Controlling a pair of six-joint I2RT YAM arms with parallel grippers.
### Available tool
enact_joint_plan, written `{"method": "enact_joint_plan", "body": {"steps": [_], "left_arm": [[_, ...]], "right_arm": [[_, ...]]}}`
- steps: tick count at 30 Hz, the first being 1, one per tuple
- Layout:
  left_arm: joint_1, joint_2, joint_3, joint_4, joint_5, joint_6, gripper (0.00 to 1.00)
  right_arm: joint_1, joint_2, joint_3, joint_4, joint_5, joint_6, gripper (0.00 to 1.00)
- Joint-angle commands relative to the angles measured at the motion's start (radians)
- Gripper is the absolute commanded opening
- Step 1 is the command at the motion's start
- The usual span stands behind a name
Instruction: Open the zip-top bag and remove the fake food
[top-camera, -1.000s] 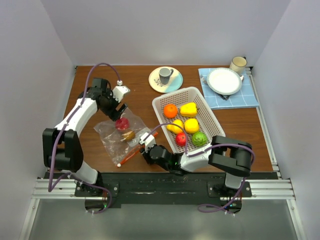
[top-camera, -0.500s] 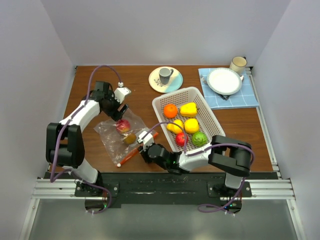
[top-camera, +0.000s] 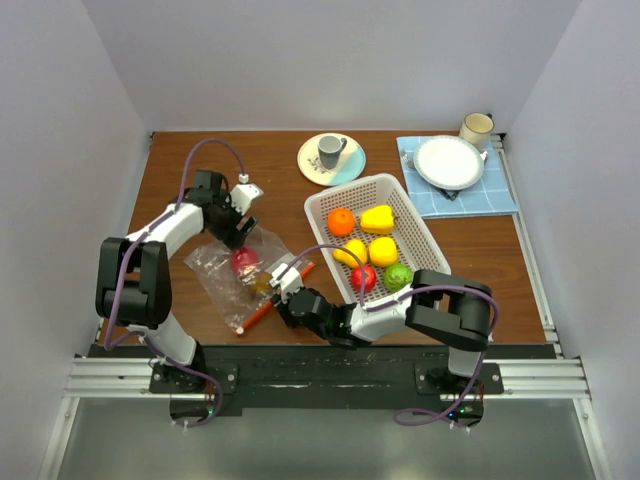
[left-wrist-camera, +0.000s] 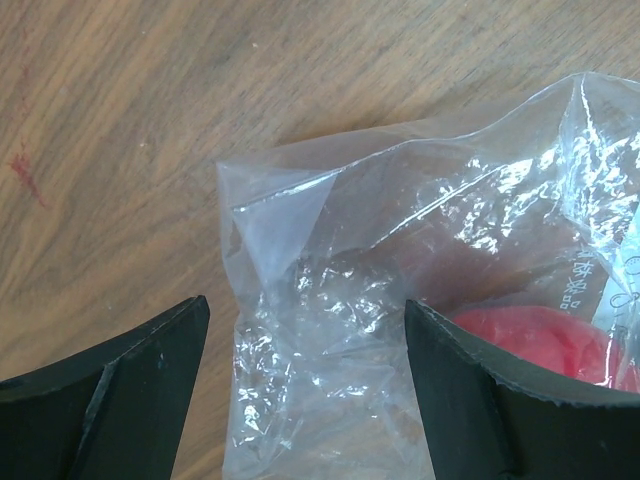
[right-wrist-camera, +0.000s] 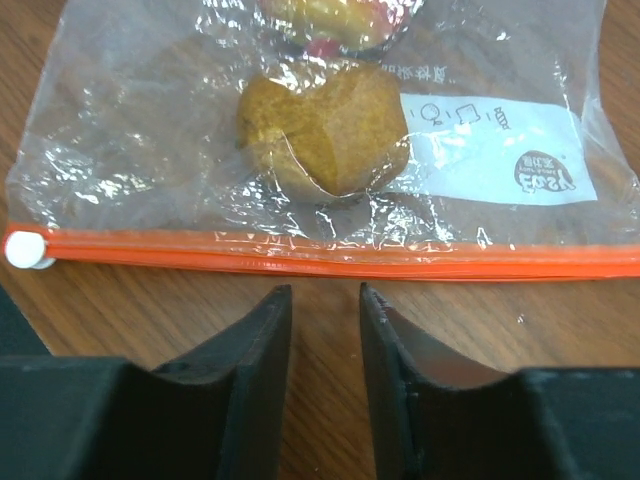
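Straddling the zip-top bag (left-wrist-camera: 400, 250), the left gripper (left-wrist-camera: 305, 320) gapes; the right gripper (right-wrist-camera: 325, 295), barely parted, faces its zip strip (right-wrist-camera: 330, 262)

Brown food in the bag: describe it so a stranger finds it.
On the wooden table, left of the white basket, lies a clear bag. The brown food sits inside, just behind the orange zip strip, unlike the red piece beside it.

The zip-top bag (left-wrist-camera: 330, 330) is clear, crinkled, glossy plastic with a smooth orange zip strip (right-wrist-camera: 300, 262). The table (left-wrist-camera: 130, 120) is grained wood; the basket (top-camera: 424, 238) is white perforated plastic.
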Motion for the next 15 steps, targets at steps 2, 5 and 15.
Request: {"method": "enact_joint_plan", "body": {"steps": [2,5,15], "left_arm": [[-0.001,-0.017,-0.018,0.018,0.006,0.009,0.84],[-0.009,-0.037,-0.035,0.013,0.014,0.004,0.84],[-0.020,-0.060,-0.116,0.007,0.000,0.024,0.84]], "right_arm": [[0.004,0.023,0.058,0.009,0.000,0.005,0.44],[0.004,0.048,0.082,0.014,0.007,-0.005,0.47],[0.004,0.083,0.159,0.023,0.034,-0.058,0.55]]}}
